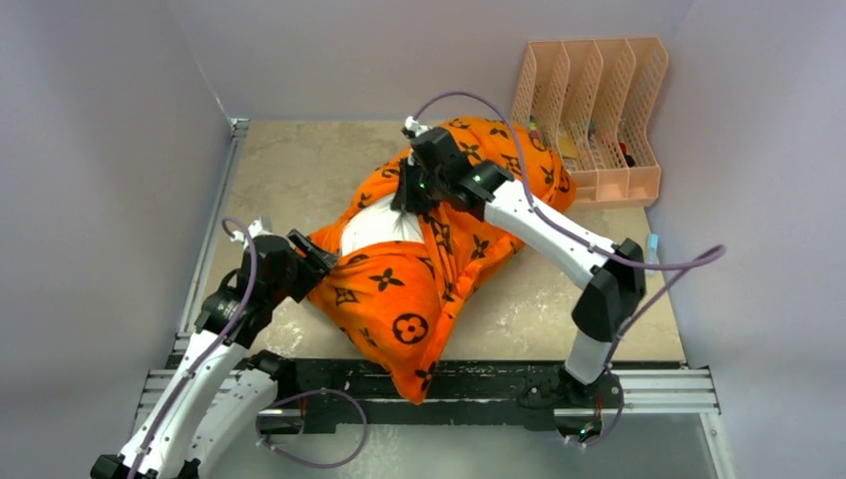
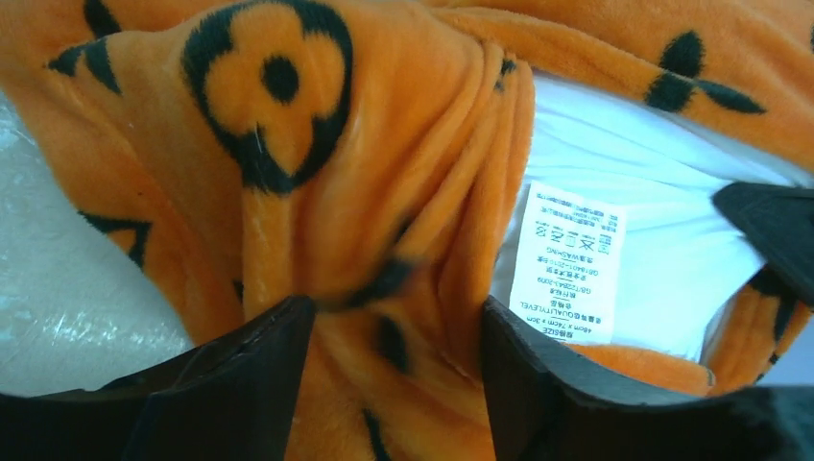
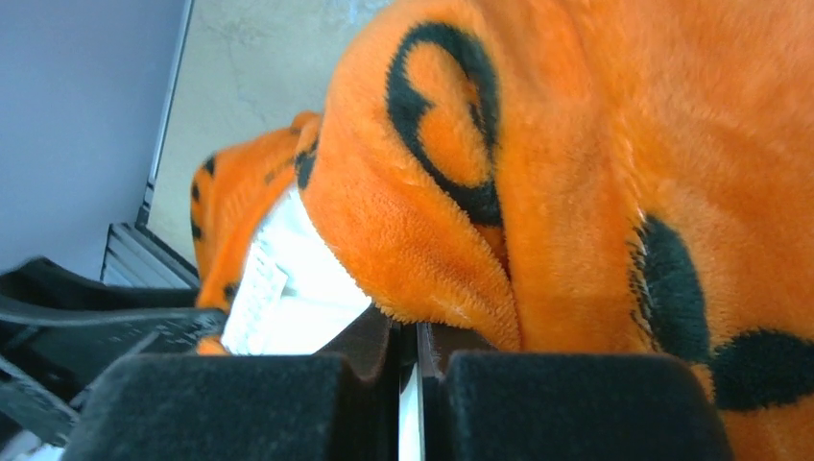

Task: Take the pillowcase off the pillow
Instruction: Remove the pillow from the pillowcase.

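Lying diagonally, near centre to far right, the pillowcase (image 1: 399,299) gapes leftward over the pillow (image 1: 384,232); left gripper (image 2: 394,317) straddles its bunched edge, jaws apart; right gripper (image 3: 408,336) closed tight, contents indeterminate.

The orange pillowcase (image 1: 399,299) is soft and fuzzy, with black flowers and stars on it. It lies bunched up and wrinkly across the middle of the table (image 1: 289,170). The puffy white pillow (image 1: 377,232) inside peeks out through a gap.
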`<move>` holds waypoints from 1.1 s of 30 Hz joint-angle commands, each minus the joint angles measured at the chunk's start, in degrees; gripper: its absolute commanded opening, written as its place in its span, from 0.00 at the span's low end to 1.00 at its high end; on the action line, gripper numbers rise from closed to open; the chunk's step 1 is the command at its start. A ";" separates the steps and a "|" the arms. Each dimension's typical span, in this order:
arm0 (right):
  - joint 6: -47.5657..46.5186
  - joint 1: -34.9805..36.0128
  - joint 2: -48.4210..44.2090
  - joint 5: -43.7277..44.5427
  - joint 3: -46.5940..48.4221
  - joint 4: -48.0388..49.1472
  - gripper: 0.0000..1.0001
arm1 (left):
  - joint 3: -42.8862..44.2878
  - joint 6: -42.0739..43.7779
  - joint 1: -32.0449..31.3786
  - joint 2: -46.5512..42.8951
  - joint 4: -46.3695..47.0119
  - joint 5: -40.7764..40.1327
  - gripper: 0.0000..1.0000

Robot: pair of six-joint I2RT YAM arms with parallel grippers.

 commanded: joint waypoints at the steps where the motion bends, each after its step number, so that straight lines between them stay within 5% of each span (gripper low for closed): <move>1: -0.30 -4.02 -9.06 2.69 -17.19 19.57 0.00 | 6.79 3.16 0.15 4.99 -5.36 5.62 0.65; 9: 5.13 -0.54 -25.05 10.15 -45.79 23.79 0.00 | 14.46 6.84 0.59 17.33 -11.84 -8.69 0.74; 18: 10.86 1.05 -24.15 1.72 -58.99 28.28 0.00 | 0.36 4.02 0.60 12.21 9.05 9.71 0.74; 20: 12.85 1.33 -23.56 1.18 -61.14 29.72 0.00 | 0.38 5.48 0.65 11.18 7.82 9.13 0.59; 23: 14.74 1.38 -25.22 2.03 -63.00 30.08 0.00 | 1.39 5.34 0.60 12.26 -1.69 -0.06 0.08; 24: 15.13 1.39 -26.16 2.81 -62.70 29.16 0.00 | 1.17 4.41 0.63 11.97 -4.71 -2.72 0.00; 29: 12.21 0.22 -30.47 10.09 -54.23 20.62 0.00 | -1.40 -1.48 0.66 6.68 -8.55 -10.33 0.00; 33: 8.18 -11.29 -30.61 -1.81 -41.69 22.23 0.00 | -2.43 -5.12 0.64 4.62 -11.21 -11.05 0.00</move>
